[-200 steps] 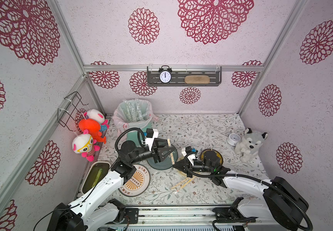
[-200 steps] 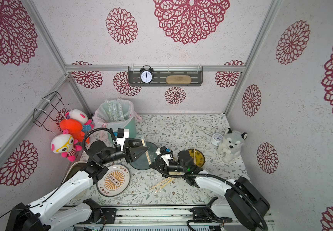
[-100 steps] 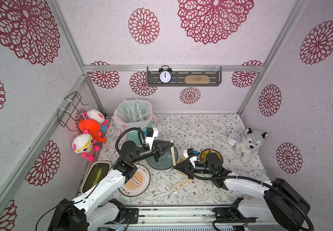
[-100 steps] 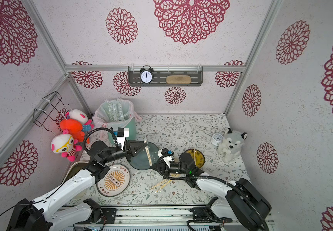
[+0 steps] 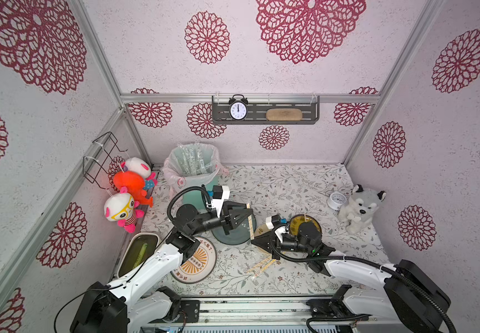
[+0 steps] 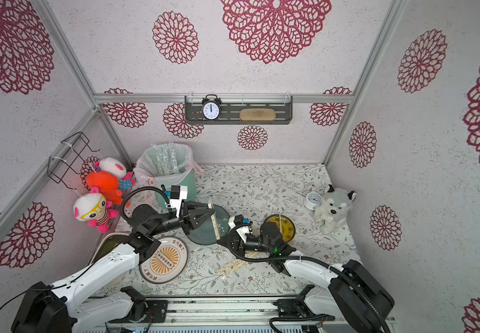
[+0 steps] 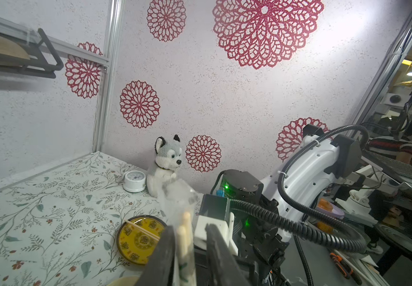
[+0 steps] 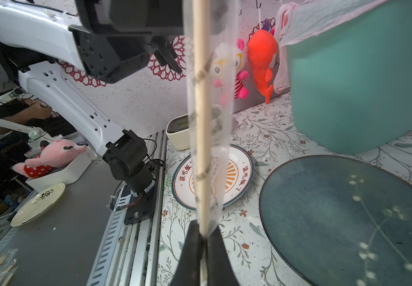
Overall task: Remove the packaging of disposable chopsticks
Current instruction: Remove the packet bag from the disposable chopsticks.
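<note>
Here, the bin (image 5: 196,199) behind your left gripper (image 5: 250,209) holds clear sleeves (image 5: 193,161); the yellow dish (image 7: 135,241) beside your right gripper (image 8: 203,237), one bare stick (image 7: 141,229). The right clamps one end of the wrapped chopsticks (image 8: 201,123), the left's jaws slightly parted around their packaging (image 8: 224,128).

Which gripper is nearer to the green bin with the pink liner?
Left. The left gripper sits just in front of the bin, above the dark plate. The right gripper is farther forward, pinching the wrapped chopsticks' front end.
</note>
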